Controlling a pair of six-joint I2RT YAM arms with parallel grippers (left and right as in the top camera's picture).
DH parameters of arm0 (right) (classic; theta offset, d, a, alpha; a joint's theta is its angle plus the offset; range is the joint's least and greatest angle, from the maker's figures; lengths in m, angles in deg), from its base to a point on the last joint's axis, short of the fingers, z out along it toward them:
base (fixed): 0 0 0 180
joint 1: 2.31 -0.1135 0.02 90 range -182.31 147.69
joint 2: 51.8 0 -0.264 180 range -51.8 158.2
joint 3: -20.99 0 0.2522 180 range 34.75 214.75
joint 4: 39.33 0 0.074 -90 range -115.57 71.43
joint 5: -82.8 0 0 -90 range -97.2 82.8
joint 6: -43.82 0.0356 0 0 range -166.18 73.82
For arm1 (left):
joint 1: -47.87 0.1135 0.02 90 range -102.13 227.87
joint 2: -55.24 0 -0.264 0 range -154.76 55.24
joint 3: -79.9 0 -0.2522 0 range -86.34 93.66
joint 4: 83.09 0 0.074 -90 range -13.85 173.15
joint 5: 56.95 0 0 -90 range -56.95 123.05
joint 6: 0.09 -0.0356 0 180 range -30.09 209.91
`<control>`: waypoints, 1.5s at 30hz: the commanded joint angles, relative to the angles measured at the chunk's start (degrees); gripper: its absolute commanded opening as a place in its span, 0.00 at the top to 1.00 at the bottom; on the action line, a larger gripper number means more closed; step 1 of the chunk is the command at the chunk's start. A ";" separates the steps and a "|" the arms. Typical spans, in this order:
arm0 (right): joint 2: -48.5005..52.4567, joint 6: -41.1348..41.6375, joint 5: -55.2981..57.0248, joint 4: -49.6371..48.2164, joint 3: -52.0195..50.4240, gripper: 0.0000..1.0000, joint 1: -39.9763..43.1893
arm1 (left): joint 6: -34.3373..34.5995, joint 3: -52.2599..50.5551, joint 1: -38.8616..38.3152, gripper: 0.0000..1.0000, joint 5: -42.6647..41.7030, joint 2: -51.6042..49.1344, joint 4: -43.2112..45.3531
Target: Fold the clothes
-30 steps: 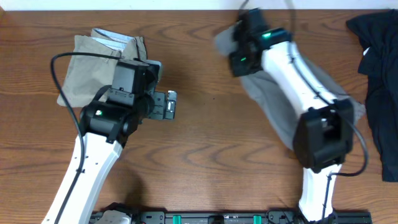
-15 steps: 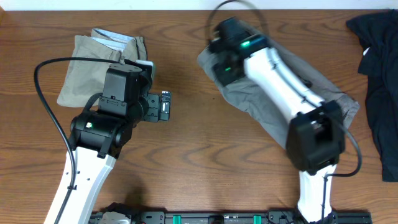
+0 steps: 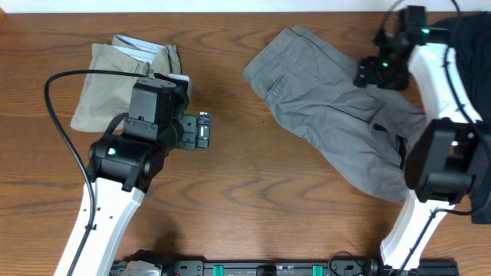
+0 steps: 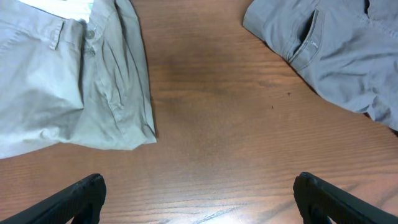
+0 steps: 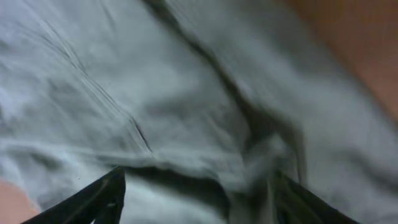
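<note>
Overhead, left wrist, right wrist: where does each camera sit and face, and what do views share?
Overhead: above the table, looking straight down; both arms, khaki shorts, grey shorts, black garment.
Left wrist: faces bare wood between both shorts; fingertips of the open left gripper at bottom.
Right wrist: close over blurred grey cloth; right gripper fingertips at bottom.
Shared: grey shorts in all three.

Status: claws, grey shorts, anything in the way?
Left claw open, empty, over the table. Right claw open above grey shorts, which lie unfolded. Nothing on them; khaki shorts clear to the left.
</note>
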 commanded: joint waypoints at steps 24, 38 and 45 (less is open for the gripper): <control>-0.61 10.16 16.24 7.48 -9.29 0.73 -5.38 | -0.68 1.05 0.24 0.02 0.48 -0.96 0.26; -20.06 5.77 9.42 10.19 -8.83 0.99 -7.87 | -0.68 1.05 0.24 0.02 0.50 -0.96 0.52; -24.55 -11.10 -13.92 12.11 -8.83 0.99 -19.19 | -0.70 1.11 0.35 0.02 1.03 -0.22 2.91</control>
